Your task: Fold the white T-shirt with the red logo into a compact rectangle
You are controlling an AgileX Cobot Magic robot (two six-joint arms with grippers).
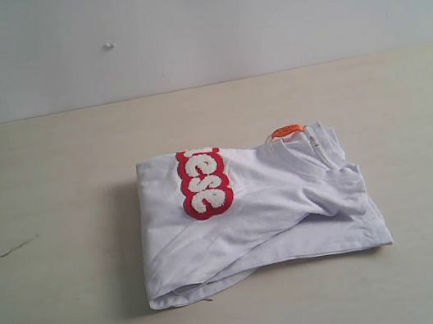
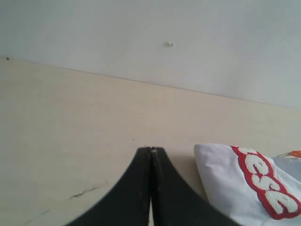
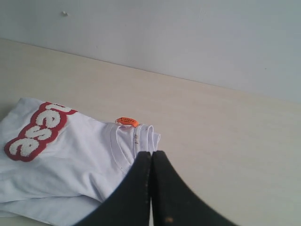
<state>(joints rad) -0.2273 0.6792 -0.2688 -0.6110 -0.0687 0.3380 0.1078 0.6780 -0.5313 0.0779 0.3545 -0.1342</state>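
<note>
Pale wooden tabletop (image 1: 76,318), plain grey-white wall (image 1: 193,24) behind it. No arm shows in the exterior view.

The white cotton short-sleeved T-shirt (image 1: 258,213) lies folded just right of centre in that frame, a rough rectangle of several layers. Its lower edge is uneven, with under-layers peeking out along the bottom and at the right corner. The ribbed crew neck sits at the upper right of the bundle, with a small orange neck tag (image 1: 287,130) at its top edge.

The red-outlined patch of fuzzy white bubble letters (image 1: 203,182) runs down from the upper left edge of the fold. Only part of it shows, three letters or so, probably "ese"; the rest is tucked under.

A thin dark scratch (image 1: 15,248) marks the table at the left of the frame, well apart from the shirt.

Left black gripper (image 2: 151,149): jaws pressed together, nothing between them, over bare table beside the logo end of the shirt.

Right black gripper (image 3: 151,153): jaws likewise clenched and empty, held high, well clear of the cloth.
</note>
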